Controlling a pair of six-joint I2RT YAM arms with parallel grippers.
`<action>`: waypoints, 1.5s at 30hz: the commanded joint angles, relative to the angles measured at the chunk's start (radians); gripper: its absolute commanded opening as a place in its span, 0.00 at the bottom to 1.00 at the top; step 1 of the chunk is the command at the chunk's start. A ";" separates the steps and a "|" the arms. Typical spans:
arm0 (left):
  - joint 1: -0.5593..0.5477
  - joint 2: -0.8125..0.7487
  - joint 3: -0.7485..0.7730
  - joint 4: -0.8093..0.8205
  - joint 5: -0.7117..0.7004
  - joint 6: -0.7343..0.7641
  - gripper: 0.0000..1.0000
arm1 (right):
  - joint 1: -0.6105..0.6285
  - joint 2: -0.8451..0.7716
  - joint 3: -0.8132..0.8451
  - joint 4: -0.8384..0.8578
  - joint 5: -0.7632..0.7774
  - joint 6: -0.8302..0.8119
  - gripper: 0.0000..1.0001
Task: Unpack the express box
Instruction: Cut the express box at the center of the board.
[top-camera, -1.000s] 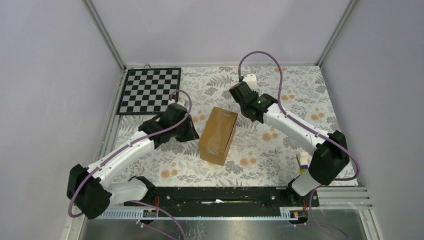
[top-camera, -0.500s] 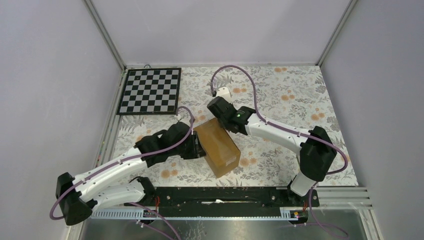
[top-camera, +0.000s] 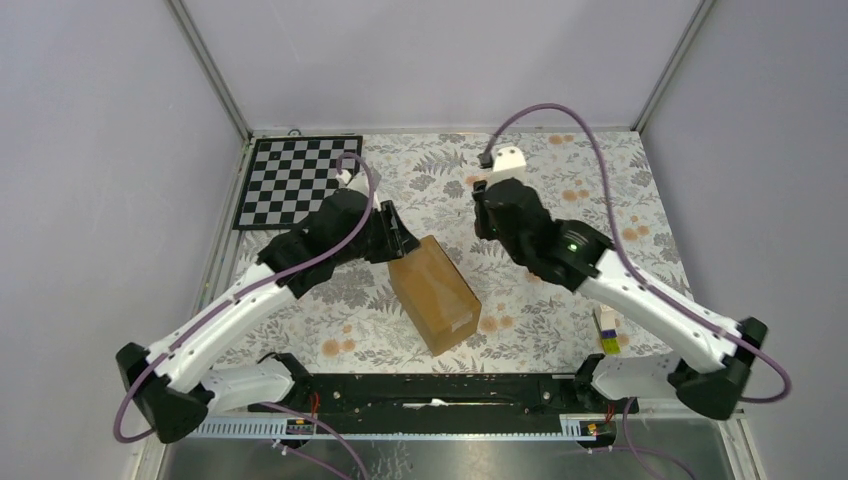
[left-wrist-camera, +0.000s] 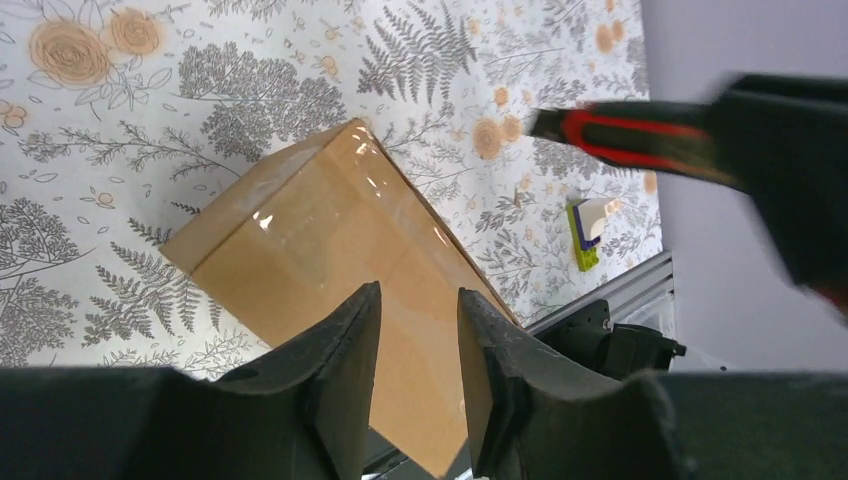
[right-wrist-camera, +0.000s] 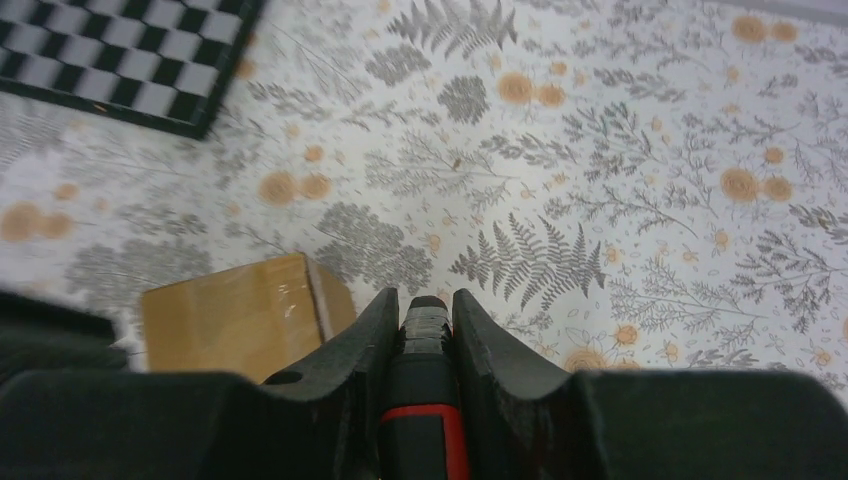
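The express box (top-camera: 435, 293), a plain brown taped carton, lies slantwise on the flowered table, near the middle front. My left gripper (top-camera: 403, 240) hovers by the box's far left corner. In the left wrist view its jaws (left-wrist-camera: 418, 290) stand open with nothing between them, and the box (left-wrist-camera: 330, 250) lies below. My right gripper (top-camera: 482, 222) hangs to the right of the box's far end, clear of it. It is shut on a black, red-handled cutter (right-wrist-camera: 428, 400), whose taped tip shows between the fingers. The box (right-wrist-camera: 235, 312) shows low on the left there.
A chessboard mat (top-camera: 300, 182) lies at the back left corner. A small yellow and white object (top-camera: 605, 330) sits on the table at the front right. Grey walls enclose the table, and a black rail (top-camera: 430, 390) runs along the front edge.
The box was turned on the table and now lies still. My left gripper has risen from its left side to its far corner and opened. My right gripper drew back to the right.
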 joint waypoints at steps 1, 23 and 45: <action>0.074 0.074 -0.026 0.158 0.150 0.011 0.38 | 0.056 -0.110 0.005 0.020 -0.028 -0.017 0.00; 0.123 0.101 -0.166 0.318 0.252 -0.062 0.38 | 0.219 -0.152 -0.068 0.025 -0.009 0.042 0.00; 0.122 0.111 -0.162 0.312 0.262 -0.057 0.38 | 0.219 -0.142 -0.118 0.057 -0.030 0.047 0.00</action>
